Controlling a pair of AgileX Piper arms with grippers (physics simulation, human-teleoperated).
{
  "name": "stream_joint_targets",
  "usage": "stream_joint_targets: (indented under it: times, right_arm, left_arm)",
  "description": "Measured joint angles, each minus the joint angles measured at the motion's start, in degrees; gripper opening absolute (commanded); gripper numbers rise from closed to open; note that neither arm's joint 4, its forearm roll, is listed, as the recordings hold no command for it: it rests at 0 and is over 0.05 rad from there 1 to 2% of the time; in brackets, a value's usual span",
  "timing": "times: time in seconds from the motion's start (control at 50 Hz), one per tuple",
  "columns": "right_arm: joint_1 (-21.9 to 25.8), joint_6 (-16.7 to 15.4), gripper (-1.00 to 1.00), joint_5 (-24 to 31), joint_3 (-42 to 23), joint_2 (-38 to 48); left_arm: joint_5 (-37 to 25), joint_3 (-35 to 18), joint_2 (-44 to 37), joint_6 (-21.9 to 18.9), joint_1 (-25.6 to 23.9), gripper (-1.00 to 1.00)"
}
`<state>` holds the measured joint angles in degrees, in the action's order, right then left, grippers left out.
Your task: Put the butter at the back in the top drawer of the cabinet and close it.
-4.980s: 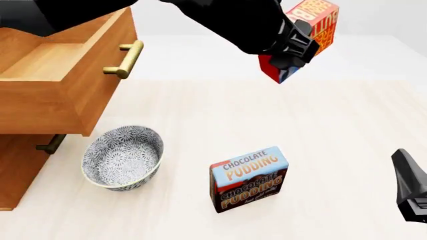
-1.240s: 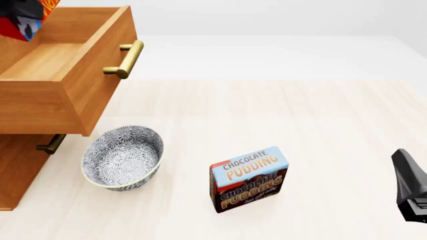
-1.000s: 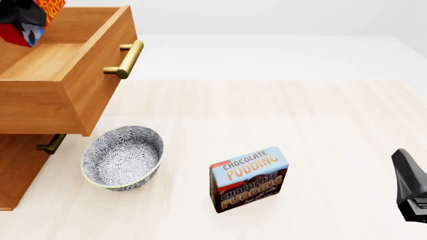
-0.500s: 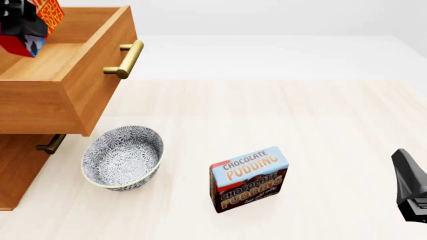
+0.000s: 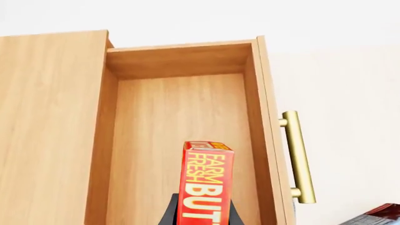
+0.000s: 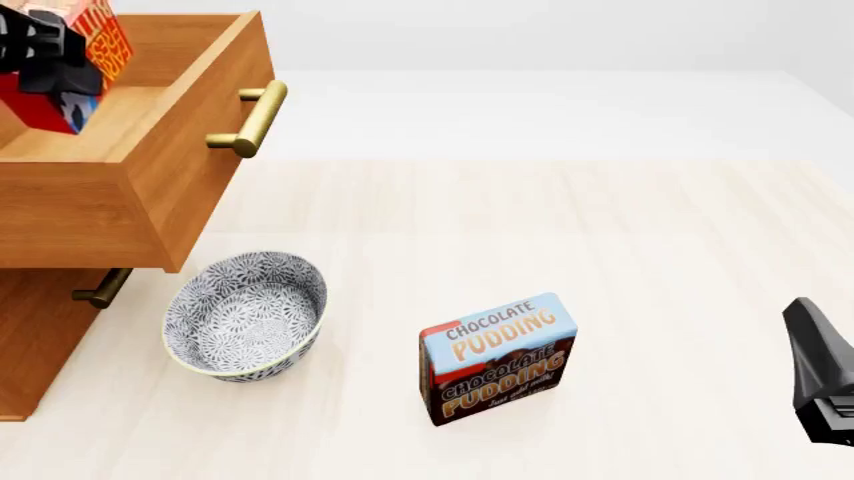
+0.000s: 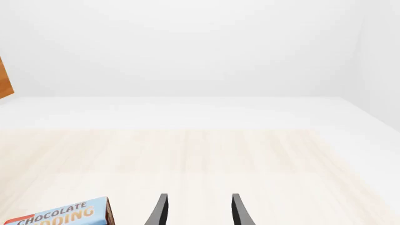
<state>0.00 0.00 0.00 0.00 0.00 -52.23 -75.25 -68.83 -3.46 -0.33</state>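
Observation:
The butter (image 6: 91,45), a red and orange box, hangs tilted over the rear of the open top drawer (image 6: 147,160) of the cabinet (image 6: 34,340), with my left gripper (image 6: 51,60) shut on it. Seen from the left wrist, the butter (image 5: 207,180) stands on end between the fingers (image 5: 169,214) above the drawer's wooden floor (image 5: 168,117); whether it touches the floor is unclear. The brass handle (image 6: 251,118) sticks out toward the table. My right gripper (image 7: 198,211) is open and holds nothing, low at the right edge of the front view (image 6: 821,385).
A patterned grey bowl (image 6: 247,315) sits on the table just below the drawer front. The chocolate pudding box (image 6: 498,357) stands near the table's front middle, and its corner (image 7: 62,215) shows beside my right gripper. A lower drawer's handle (image 6: 100,290) peeks out under the open drawer.
The left gripper carried the butter from above the table's middle to over the drawer, then lowered it a little into the drawer. The right arm has not moved.

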Motion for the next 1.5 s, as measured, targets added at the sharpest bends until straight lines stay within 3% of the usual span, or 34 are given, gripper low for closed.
stream_joint_targets:
  times: [1.5]
  right_arm:
    - [0.0, 0.0, 1.0, 0.0, 0.0, 0.0]
  left_arm:
    - [4.91, 4.97, -3.32, 0.91, 1.43, -1.0]
